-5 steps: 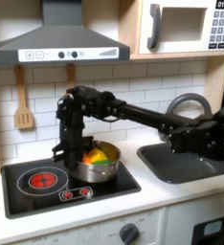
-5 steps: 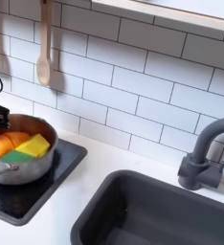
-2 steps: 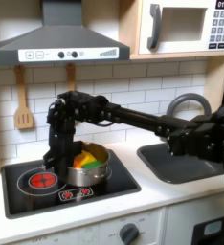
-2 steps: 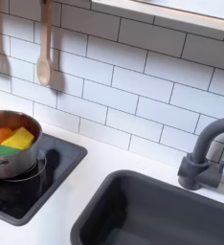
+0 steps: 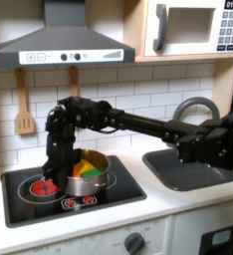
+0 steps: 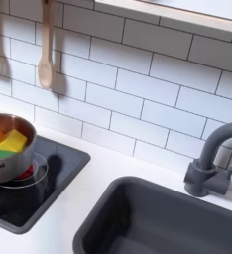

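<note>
In the first exterior view the black arm is reaching across from the first exterior view's right, over the counter, and the gripper [image 5: 57, 167] is pointing down at the left rim of a small metal pot [image 5: 88, 177] that is sitting on the black two-burner hob [image 5: 109, 194]. The pot is carrying orange, yellow and green toy food [image 5: 87, 165] and is standing mostly over the hob's right burner, beside the red burner ring [image 5: 41, 186] on the first exterior view's left. The jaws are looking clamped on the pot's rim, though the picture is too coarse to be sure, so I cannot tell. A wooden spatula [image 5: 25, 122] is hanging on the tiled wall behind, and the dark sink [image 5: 193, 169] with its grey faucet [image 5: 193, 108] is lying to the first exterior view's right. In the second exterior view the pot [image 6: 6, 147] is showing at the second exterior view's left edge, resting above the red ring [image 6: 26, 171], with a wooden spoon [image 6: 46, 50] hanging above. As a judgement, the pot is sitting mostly over the right burner and is not yet centred on the ring.
</note>
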Available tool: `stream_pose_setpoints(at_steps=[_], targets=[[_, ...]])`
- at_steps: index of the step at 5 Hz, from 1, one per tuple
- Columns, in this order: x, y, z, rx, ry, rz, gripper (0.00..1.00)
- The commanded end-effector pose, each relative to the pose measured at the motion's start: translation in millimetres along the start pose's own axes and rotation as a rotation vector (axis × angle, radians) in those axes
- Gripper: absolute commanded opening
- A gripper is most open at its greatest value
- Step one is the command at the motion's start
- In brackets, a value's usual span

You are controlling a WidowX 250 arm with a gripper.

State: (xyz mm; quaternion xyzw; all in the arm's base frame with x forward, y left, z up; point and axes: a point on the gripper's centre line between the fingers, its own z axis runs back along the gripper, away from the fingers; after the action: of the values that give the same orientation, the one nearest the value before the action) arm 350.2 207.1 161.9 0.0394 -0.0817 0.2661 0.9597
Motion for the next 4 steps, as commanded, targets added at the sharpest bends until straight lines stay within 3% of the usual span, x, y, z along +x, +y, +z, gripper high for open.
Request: stream_pose_setpoints(at_steps=[1,4], targets=[[-2.1,2.7,10.0,0.004,-0.025,0.047,1.00],[-4.8,5.7,52.4,0.009,-0.124,0.069,1.00]])
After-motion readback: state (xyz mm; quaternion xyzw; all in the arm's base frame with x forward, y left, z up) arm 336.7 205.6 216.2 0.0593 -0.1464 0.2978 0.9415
